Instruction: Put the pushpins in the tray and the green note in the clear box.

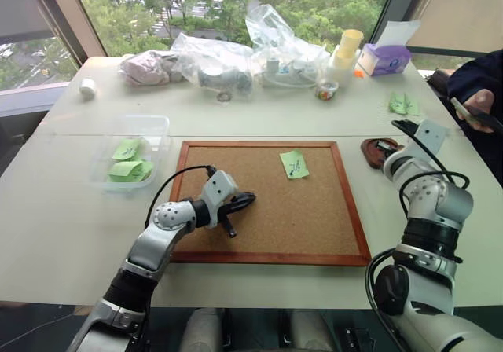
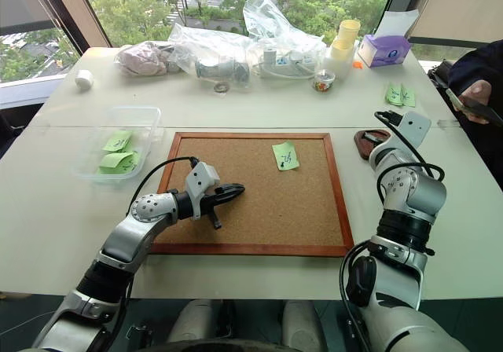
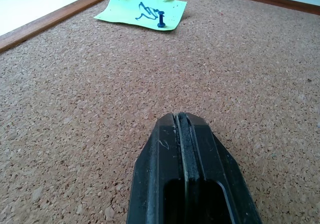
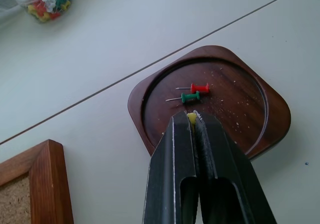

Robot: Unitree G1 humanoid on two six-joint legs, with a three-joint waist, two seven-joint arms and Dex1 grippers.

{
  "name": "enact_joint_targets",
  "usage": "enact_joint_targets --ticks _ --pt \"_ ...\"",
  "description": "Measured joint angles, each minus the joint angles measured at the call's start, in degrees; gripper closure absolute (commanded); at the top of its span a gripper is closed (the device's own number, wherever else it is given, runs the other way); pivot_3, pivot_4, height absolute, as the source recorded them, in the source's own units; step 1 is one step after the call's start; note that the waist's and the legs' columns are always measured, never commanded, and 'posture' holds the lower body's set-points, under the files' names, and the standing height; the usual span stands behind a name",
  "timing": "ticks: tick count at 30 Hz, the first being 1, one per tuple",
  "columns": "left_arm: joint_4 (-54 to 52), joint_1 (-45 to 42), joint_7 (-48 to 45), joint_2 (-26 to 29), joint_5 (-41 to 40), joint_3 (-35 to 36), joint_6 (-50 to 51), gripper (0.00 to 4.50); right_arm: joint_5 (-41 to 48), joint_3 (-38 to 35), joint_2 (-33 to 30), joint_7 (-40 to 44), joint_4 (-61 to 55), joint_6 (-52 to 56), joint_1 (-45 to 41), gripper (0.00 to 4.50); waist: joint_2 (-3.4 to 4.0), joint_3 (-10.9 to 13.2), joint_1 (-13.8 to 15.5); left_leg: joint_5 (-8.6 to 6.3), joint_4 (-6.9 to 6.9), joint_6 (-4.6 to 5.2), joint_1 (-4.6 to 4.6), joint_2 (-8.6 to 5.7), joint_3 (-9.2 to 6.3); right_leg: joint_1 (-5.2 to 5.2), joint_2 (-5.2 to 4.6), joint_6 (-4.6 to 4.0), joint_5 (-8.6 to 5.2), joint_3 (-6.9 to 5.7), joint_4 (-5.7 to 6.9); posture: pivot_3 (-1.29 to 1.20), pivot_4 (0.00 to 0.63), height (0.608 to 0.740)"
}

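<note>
Over the tray (image 4: 150, 101), right claw (image 4: 192, 118) pinches a yellow pin (image 4: 191, 117); part fingers low so it joins the red pin (image 4: 200, 88) and green pin (image 4: 190, 97). Left claw (image 3: 181, 118) shut, empty, over corkboard (image 1: 314, 218); note (image 1: 294, 164) still pinned.

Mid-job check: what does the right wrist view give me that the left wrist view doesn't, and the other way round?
Right wrist view alone: the tray holding a red pushpin and a green pushpin, a yellow pushpin pinched in the shut right claw, and the cup of pins.
Left wrist view alone: the green note pinned by a dark pushpin, ahead of the shut, empty left claw.
Both: the corkboard.
</note>
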Motion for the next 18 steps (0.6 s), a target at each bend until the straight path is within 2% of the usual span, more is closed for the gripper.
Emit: enact_joint_targets --ticks 2,5,12,18 --pt "-0.2 0.1 0.1 0.0 0.0 0.0 0.0 4.5 0.5 -0.6 0.0 -0.6 1.4 -0.5 -0.6 4.43 0.0 0.0 0.0 0.0 -0.01 0.0 0.0 0.01 0.0 0.0 0.01 0.0 0.0 0.0 0.0 0.0 0.15 0.74" --pt "-0.3 0.2 0.1 0.0 0.0 0.0 0.0 4.5 1.0 -0.7 0.0 -0.9 3.1 -1.7 -0.7 3.6 0.0 0.0 0.0 0.0 -0.01 0.0 0.0 0.01 0.0 -0.01 0.01 0.0 0.0 0.0 -0.01 0.0 0.15 0.74" --pt "-0.7 0.5 0.6 0.0 0.0 0.0 0.1 4.5 1.5 -0.8 -0.2 -1.6 6.6 -4.0 -1.7 0.09 0.0 0.0 0.0 0.0 -0.02 0.0 0.0 0.01 0.0 -0.01 0.01 0.0 0.0 0.0 -0.01 0.0 0.15 0.74" --pt "-1.0 0.7 1.0 0.0 0.0 0.0 0.3 4.5 1.5 0.3 -0.8 -1.3 6.7 -5.1 -1.8 0.09 0.0 0.0 0.0 0.0 -0.02 0.0 0.0 0.01 0.0 -0.01 0.01 0.0 0.0 0.0 -0.01 0.0 0.15 0.74"
